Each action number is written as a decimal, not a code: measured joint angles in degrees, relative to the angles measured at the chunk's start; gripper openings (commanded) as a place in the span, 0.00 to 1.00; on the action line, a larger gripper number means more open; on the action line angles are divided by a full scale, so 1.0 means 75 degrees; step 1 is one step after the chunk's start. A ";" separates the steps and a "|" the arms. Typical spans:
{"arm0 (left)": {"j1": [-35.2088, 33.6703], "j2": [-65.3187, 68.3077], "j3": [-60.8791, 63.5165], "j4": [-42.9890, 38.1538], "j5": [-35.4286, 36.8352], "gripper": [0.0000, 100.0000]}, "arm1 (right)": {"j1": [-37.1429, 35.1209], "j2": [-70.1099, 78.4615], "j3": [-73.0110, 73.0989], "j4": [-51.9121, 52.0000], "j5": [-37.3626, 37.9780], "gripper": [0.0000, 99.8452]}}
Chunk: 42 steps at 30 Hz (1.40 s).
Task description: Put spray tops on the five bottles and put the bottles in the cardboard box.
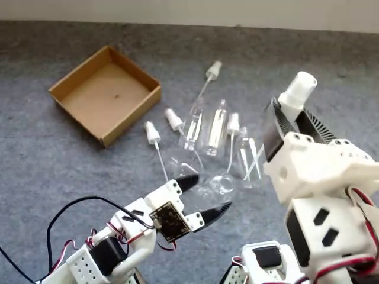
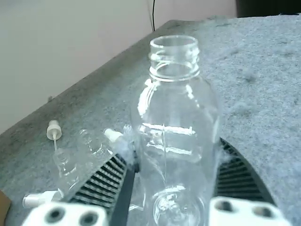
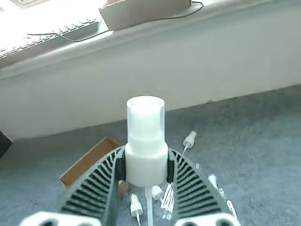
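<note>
Nothing is capped or boxed yet (cardboard box [image 1: 80,68] at ten o'clock holds no bottle): left gripper [image 1: 208,194] at six pinches an open bottle [image 2: 174,117], right gripper [image 3: 146,165] at two clamps a spray top [image 3: 146,127], other bottles [image 1: 216,127] and loose tops [image 1: 153,131] lie mid-table.
</note>
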 measured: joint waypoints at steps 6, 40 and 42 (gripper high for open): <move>0.0000 0.0000 0.0000 0.0445 0.0000 0.09 | -0.0563 -0.0492 0.1442 -0.0434 -0.0082 0.01; -0.0293 0.0000 0.0000 0.0457 0.0000 0.09 | -0.0879 -0.4947 0.7326 -0.4525 0.0539 0.01; -0.0293 0.0000 0.0000 0.0457 0.0000 0.09 | -0.0903 -0.4947 0.7221 -0.4525 0.0539 0.01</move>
